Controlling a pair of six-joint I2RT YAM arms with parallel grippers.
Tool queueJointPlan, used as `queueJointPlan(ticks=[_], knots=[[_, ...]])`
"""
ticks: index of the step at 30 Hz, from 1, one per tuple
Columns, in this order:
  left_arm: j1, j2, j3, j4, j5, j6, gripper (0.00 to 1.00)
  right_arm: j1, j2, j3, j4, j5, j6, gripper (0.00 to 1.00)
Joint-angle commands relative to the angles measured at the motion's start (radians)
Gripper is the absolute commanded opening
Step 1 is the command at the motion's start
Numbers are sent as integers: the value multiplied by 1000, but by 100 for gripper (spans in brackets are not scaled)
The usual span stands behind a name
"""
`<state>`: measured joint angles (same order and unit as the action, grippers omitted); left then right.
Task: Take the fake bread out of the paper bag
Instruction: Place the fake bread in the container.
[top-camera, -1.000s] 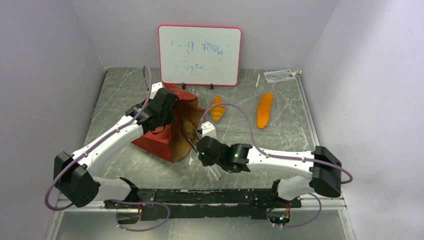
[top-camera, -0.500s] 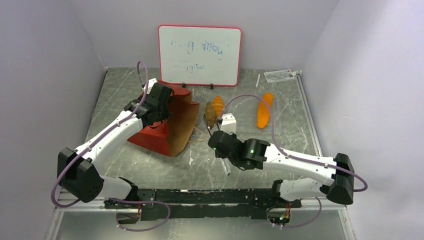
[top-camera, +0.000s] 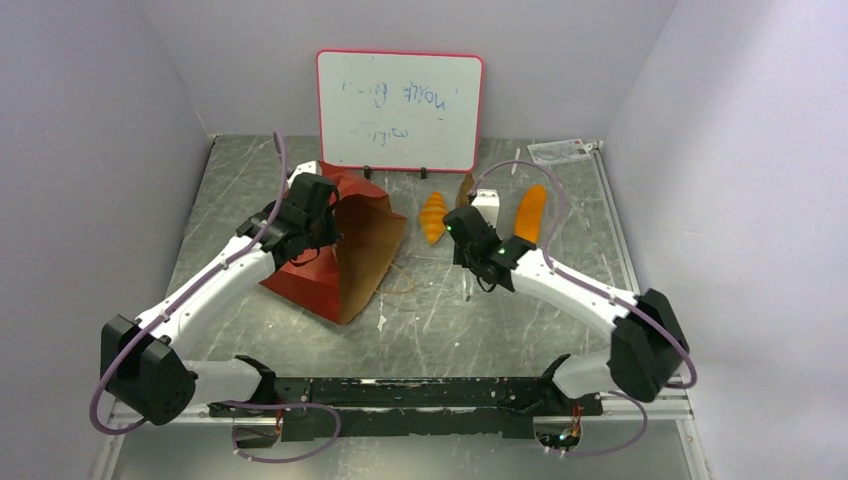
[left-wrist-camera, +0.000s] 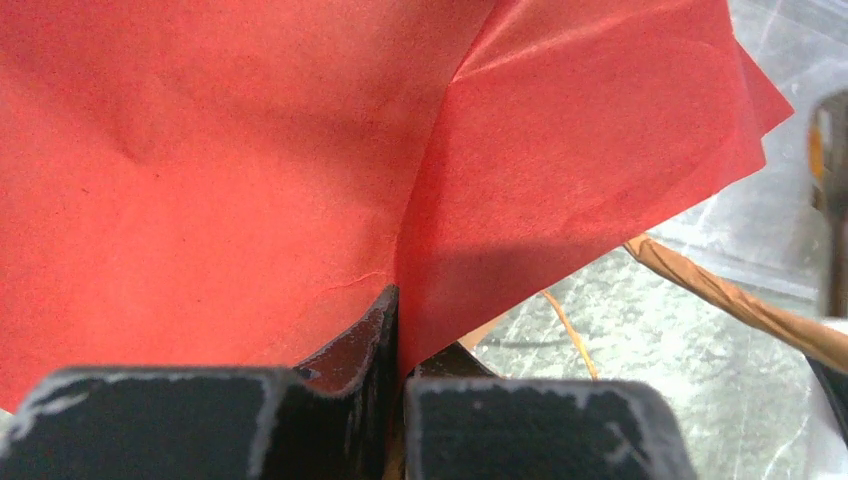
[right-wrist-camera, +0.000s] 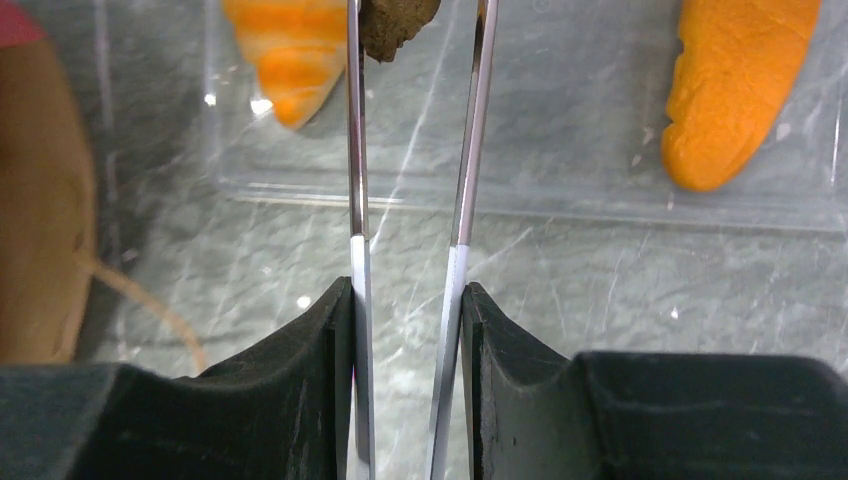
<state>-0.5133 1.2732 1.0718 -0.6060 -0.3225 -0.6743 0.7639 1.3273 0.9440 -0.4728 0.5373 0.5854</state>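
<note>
R pincer (right-wrist-camera: 415, 12) grips tongs holding dark piece (right-wrist-camera: 398, 28), outside paper bag (top-camera: 362, 255) lying sideways.

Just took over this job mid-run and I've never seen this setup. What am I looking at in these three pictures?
Two white robot arms are bolted at the near edge of the table. The wide picture looks down from above; the other two come from wrist cameras. The left claw is shut on the red part of the paper bag. The right claw holds metal tongs that pinch a dark brown piece of toy bread. An orange croissant and a long orange loaf lie outside the bag, near a whiteboard.
</note>
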Motion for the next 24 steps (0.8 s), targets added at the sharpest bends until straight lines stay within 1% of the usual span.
queueJointPlan(ticks=[1, 5, 9, 11, 13, 16, 17, 21, 23, 24], knots=[[7, -61, -37, 81, 90, 53, 7, -75, 95, 27, 133, -58, -71, 0], [7, -97, -63, 105, 125, 70, 7, -130, 166, 26, 184, -90, -77, 0], [7, -122, -78, 101, 126, 72, 7, -171, 216, 26, 224, -143, -88, 0], [8, -130, -84, 100, 125, 72, 7, -181, 240, 34, 228, -160, -96, 2], [8, -132, -90, 100, 126, 70, 7, -189, 257, 39, 236, -176, -100, 7], [7, -130, -93, 102, 130, 63, 7, -204, 280, 42, 242, -199, -97, 16], [7, -130, -94, 105, 131, 61, 7, -208, 288, 45, 241, -205, -97, 21], [7, -125, -93, 110, 134, 56, 7, -223, 312, 51, 226, -215, -99, 36], [7, -125, -93, 112, 133, 53, 7, -227, 311, 50, 224, -215, -98, 41], [7, -126, -94, 113, 134, 51, 7, -228, 308, 50, 223, -213, -98, 41]])
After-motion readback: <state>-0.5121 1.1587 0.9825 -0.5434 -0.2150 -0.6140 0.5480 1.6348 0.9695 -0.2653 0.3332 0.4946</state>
